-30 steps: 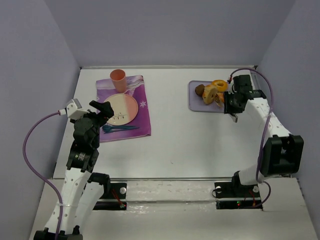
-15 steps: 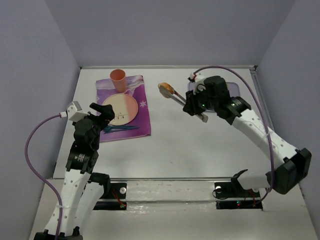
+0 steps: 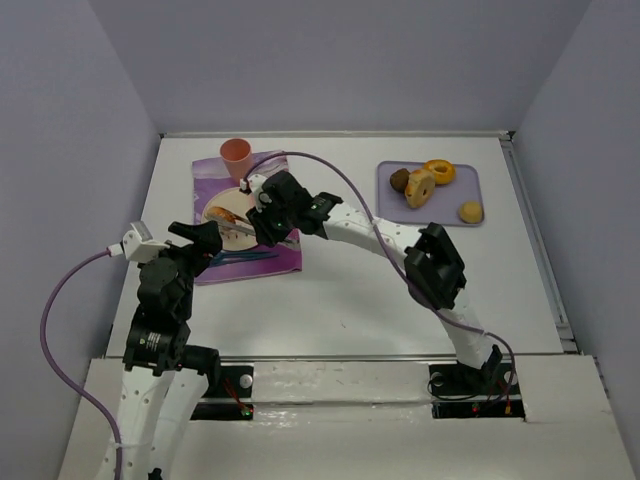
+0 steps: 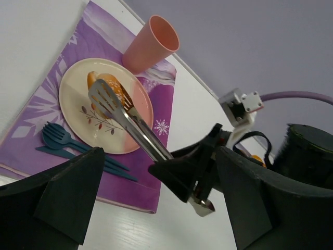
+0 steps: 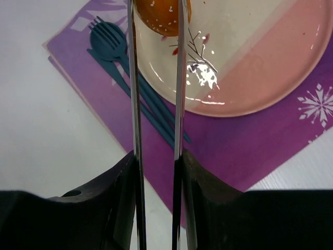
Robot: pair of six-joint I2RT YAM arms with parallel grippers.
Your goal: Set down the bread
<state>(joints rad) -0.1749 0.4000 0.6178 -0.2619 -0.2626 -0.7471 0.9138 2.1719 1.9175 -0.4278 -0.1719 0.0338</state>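
The bread, a small golden-orange bun with seeds, sits between the tips of metal tongs over the left part of the pink-and-cream plate. I cannot tell whether it rests on the plate. My right gripper is shut on the tongs' two arms. In the top view the right gripper reaches over the plate, with the bread at the tongs' end. My left gripper stands open near the mat's left edge, holding nothing. It looks onto the bread and tongs.
The plate lies on a purple mat, with a teal fork and knife in front and a pink cup behind. At the back right, a lavender tray holds a ring donut, a yellow bun and other pastries.
My right arm has swung left from the tray across the table to the plate, carrying the bread in the tongs. My left arm has shifted only slightly.
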